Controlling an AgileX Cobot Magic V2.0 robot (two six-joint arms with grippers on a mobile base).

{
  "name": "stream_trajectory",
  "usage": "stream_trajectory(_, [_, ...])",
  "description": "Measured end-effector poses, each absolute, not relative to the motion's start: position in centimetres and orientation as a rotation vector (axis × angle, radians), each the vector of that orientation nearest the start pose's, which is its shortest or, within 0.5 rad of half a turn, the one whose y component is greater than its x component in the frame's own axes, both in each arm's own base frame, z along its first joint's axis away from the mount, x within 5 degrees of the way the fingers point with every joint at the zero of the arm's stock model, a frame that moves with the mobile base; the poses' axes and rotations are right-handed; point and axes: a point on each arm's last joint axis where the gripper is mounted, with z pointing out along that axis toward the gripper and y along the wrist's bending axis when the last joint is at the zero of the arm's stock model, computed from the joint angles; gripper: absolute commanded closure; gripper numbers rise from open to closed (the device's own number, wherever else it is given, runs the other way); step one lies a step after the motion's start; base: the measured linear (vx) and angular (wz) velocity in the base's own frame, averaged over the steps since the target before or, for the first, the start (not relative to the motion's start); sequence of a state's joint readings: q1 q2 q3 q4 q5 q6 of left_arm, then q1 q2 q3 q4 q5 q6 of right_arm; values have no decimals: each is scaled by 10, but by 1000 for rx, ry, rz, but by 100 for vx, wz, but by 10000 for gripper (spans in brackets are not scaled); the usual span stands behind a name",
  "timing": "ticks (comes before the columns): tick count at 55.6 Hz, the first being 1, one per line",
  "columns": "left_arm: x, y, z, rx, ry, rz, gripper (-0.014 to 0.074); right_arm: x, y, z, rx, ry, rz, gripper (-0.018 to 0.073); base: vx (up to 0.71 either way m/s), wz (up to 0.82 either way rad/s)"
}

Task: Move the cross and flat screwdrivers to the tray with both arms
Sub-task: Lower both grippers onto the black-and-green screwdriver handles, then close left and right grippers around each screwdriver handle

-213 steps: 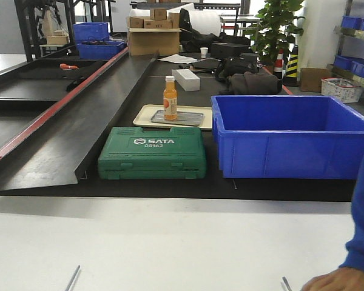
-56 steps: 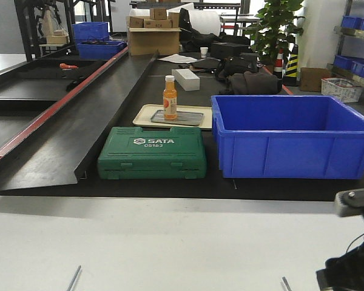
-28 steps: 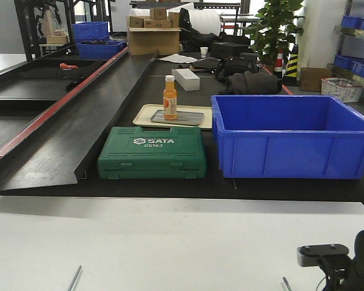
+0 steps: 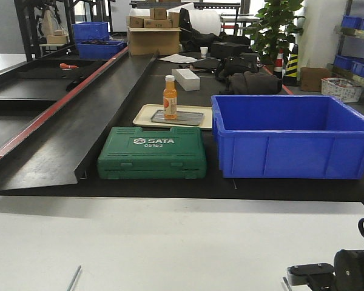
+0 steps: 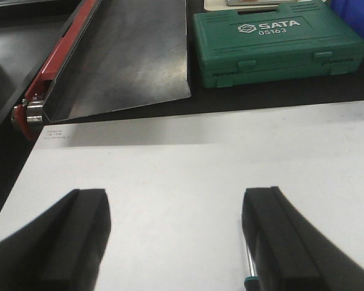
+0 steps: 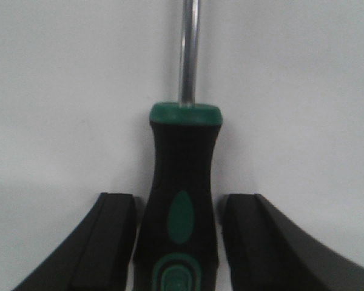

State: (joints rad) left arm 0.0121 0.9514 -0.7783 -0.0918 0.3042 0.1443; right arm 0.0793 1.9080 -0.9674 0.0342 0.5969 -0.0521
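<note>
We find the near white tabletop (image 4: 170, 242) mostly open. Past its far edge, the green case (image 4: 152, 153) and the blue bin (image 4: 291, 136) to its right block the way; a black ramp (image 4: 73, 127) closes the far left. At near right, slim gaps flank the screwdriver (image 6: 181, 163) inside the right tool (image 6: 179, 206).

Workshop / warehouse-type industrial floor, not a home or office.
Green SATA tool case (image 4: 152, 153) and deep blue plastic bin (image 4: 291, 136) sit on a black mat behind the white tabletop (image 4: 170, 242). A long black ramp with a red edge (image 4: 79, 115) runs back on the left (chute or conveyor side, can't tell). Behind: cardboard boxes (image 4: 153, 36), stacked blue bins (image 4: 94, 39), metal shelving (image 4: 358, 33) holding more bins, a yellow-black striped post (image 4: 293, 63), a potted plant (image 4: 279, 27). A green-banded screwdriver (image 6: 182, 200) lies on the tabletop.
</note>
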Motion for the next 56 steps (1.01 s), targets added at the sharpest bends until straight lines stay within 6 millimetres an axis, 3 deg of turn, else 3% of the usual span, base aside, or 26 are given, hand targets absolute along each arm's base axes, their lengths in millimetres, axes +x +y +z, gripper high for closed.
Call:
stream_trajectory(8, [201, -2, 337, 36, 2009, -27, 16, 322, 27, 112, -161, 3018, 32, 574, 0, 0])
stream_trajectory(19, [208, -6, 341, 26, 2154, -104, 16, 322, 27, 112, -160, 3018, 33, 571, 0, 0])
stream_trajectory(30, [245, -10, 339, 45, 2383, -166, 16, 322, 27, 112, -157, 3014, 35, 570, 0, 0])
stream_trajectory(44, [314, -17, 270, 17, 2670, -315, 20, 323, 27, 112, -157, 3013, 35, 570, 0, 0])
stream_trajectory(56, [345, -26, 200, -3, 2826, -434, 20, 323, 28, 112, -154, 3007, 36, 567, 0, 0])
